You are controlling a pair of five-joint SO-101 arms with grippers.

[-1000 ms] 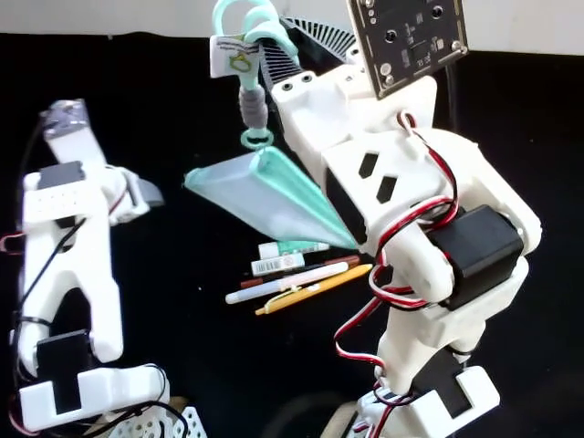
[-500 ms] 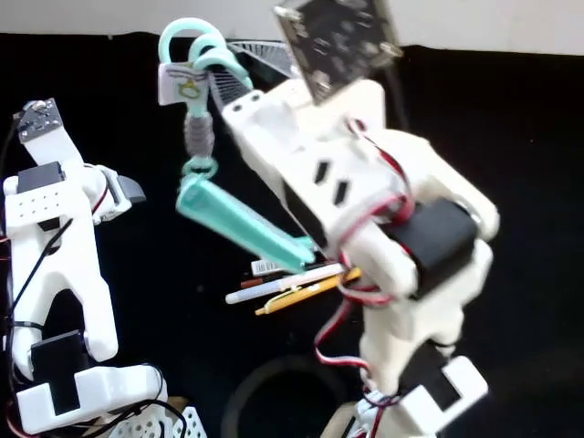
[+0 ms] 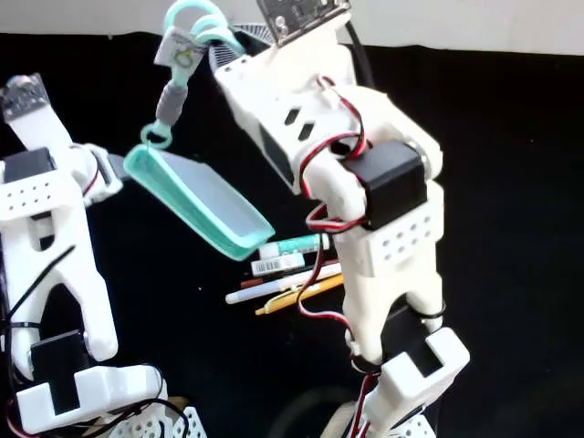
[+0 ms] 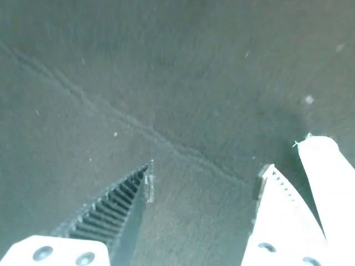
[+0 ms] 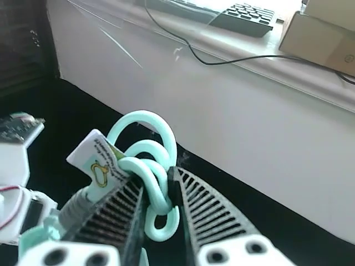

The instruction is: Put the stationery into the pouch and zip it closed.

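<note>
The pouch (image 3: 203, 196) looks like soft, smooth plastic, mint along its edges with a frosted, half-clear side. Above the pouch, the cord loop (image 5: 138, 166) is smooth and rubbery, and its tag (image 5: 97, 160) is matt card. Below the pouch, the pens (image 3: 287, 283) are glossy plastic. The table cover (image 4: 166, 83) under the pouch is black matt cloth, faintly creased.

The high view looks steeply down on the black table (image 3: 520, 182) from close above both arms: the left arm (image 3: 55, 255) at 9 o'clock, the right arm (image 3: 347, 182) from centre to 12. The left wrist view faces the table past its hand (image 4: 208, 169), very near. The right wrist view looks level over its hand (image 5: 157, 177) toward a white wall (image 5: 249, 127). It shares the mint loop (image 5: 145, 145) with the high view, where it is at 11 o'clock.
</note>
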